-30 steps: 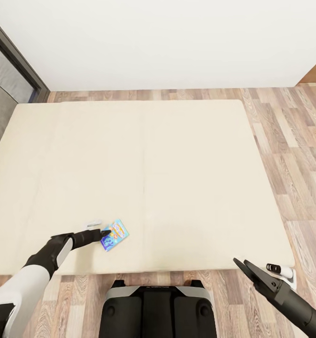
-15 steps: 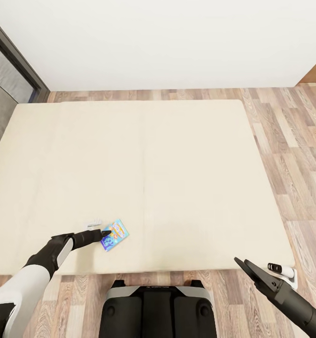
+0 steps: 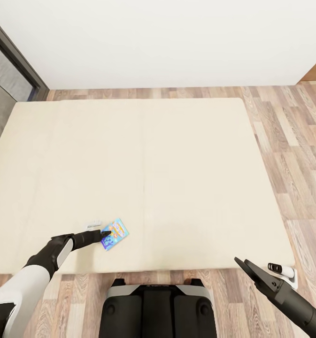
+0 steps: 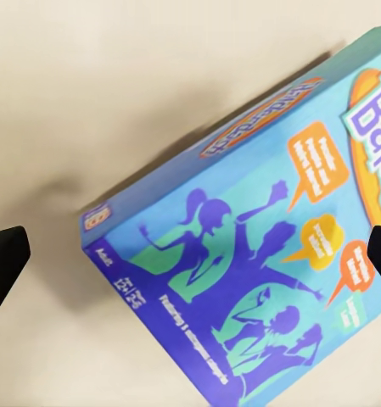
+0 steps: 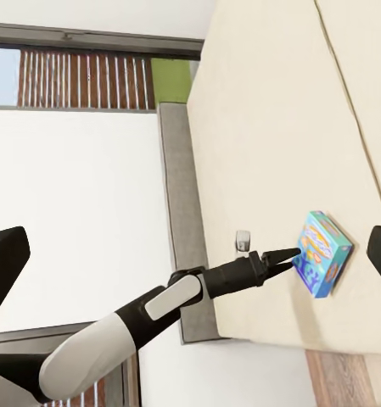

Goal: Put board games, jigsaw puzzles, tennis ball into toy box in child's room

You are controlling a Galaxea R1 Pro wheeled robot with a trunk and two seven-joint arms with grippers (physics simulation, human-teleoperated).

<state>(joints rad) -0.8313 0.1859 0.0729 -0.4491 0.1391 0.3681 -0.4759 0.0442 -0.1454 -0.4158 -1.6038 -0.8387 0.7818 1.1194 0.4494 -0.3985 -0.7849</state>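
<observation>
1. Game (image 3: 114,234) lies flat on the bed (image 3: 176,164), just under the left pincer (image 3: 105,233).
2. Pincer's fingers spread wide, straddling it, not clamped.
3. Nothing lifted; boxing it remains, I'd judge.

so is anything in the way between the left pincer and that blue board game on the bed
Nothing visible stands between them. The left pincer is already at the blue board game on the beige bed; in the left wrist view its open fingers flank the box with only bare mattress around it. A small white object lies beside the pincer, off the approach line.
</observation>
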